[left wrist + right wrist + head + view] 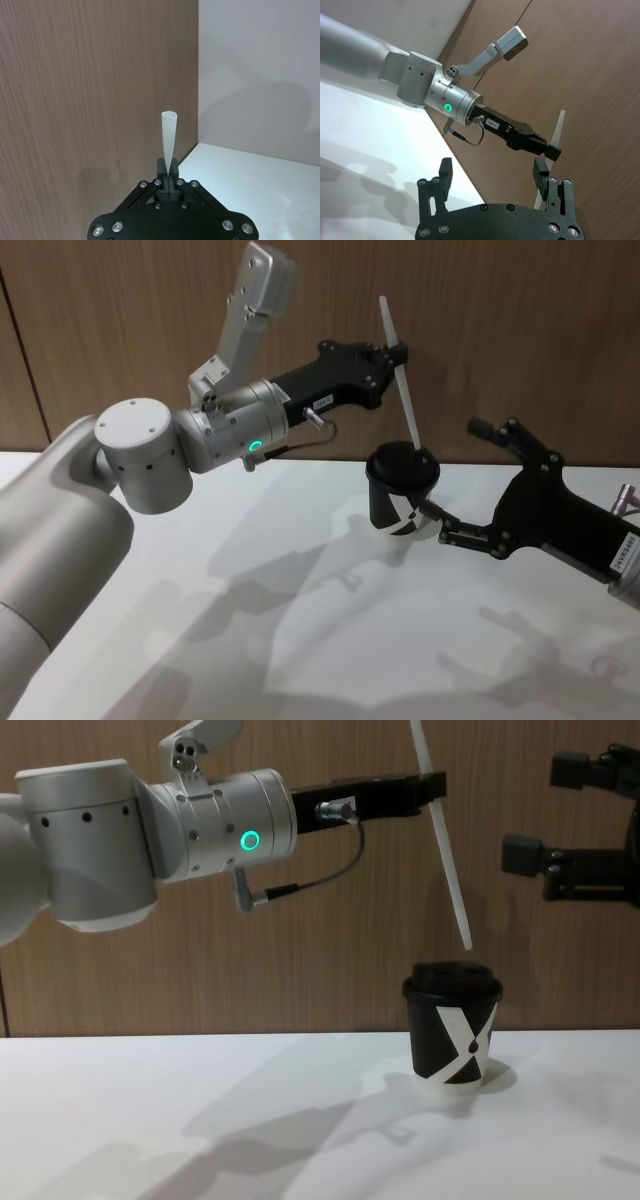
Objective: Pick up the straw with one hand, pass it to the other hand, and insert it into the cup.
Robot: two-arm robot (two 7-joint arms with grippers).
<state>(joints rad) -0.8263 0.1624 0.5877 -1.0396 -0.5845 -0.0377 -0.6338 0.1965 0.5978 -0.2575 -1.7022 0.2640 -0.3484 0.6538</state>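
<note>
Above lidded cup (452,1030): left end effector (385,365) pinches straw (443,840) high up; light, crushable, probably slippery. Right end effector (560,820) open.

A smooth white tabletop (300,640) stretches across the foreground, marked by soft grey shadows (300,1135) that fall across its surface. Behind it stands a brown wood-grain panelled wall (150,330), its grain running in fine streaks, with a dark vertical seam (22,350) near one edge. In the corner, the wood panel meets a plain pale grey wall (260,75) just above the table's far edge.
</note>
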